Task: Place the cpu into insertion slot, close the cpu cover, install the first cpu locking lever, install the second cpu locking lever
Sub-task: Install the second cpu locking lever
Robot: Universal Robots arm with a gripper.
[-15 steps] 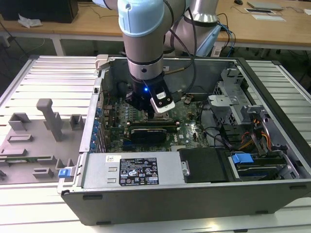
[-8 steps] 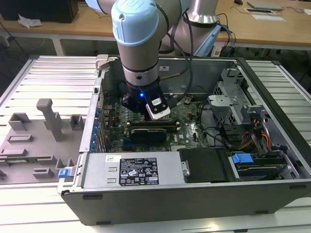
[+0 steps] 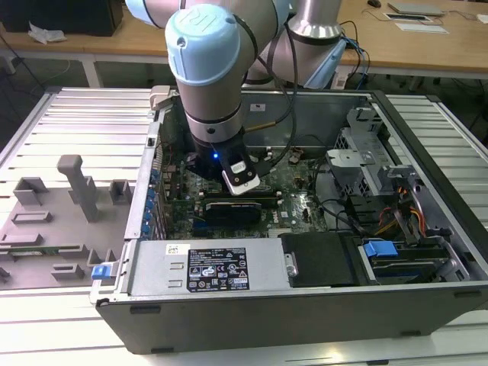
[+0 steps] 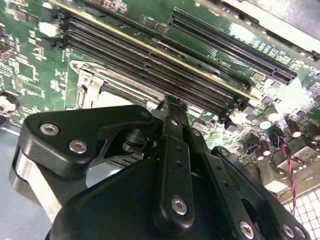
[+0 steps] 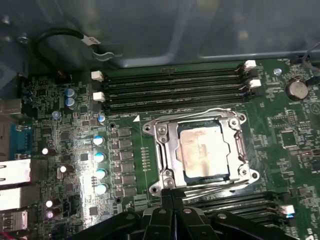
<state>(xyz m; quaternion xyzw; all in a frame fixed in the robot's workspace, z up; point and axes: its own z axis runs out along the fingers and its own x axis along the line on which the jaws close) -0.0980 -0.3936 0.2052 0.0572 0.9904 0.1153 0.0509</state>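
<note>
Arm: the Universal Robots arm [image 3: 206,69] reaches down into an open computer case [image 3: 305,297] lying on a slatted metal table [image 3: 46,114].
Gripper: black gripper [image 5: 172,197], fingers pressed together with no gap and nothing between them; the tips sit at the edge of the socket assembly, seen in both wrist views [image 4: 170,107].
Contact: whether the tips touch a lever wire or hang just above it cannot be told.
Cpu: the cpu [image 5: 201,154], silvery top with a smudged, discoloured patch, lies flat inside the insertion slot [image 5: 186,175].
Cpu cover: the cpu cover [image 5: 167,150] is down over the chip, its metal frame around the chip's edges and the chip showing through the window.
Levers: thin wire levers [image 5: 200,114] run along the sides of the frame; whether they are latched cannot be told.
Surroundings: long black memory slots [image 5: 175,85] lie beside the socket on the green motherboard [image 5: 285,135]; a row of capacitors [image 5: 99,165] stands on the other flank.
Outside the case: a grey fixture tray [image 3: 53,229] rests on the table to the exterior view's left.
</note>
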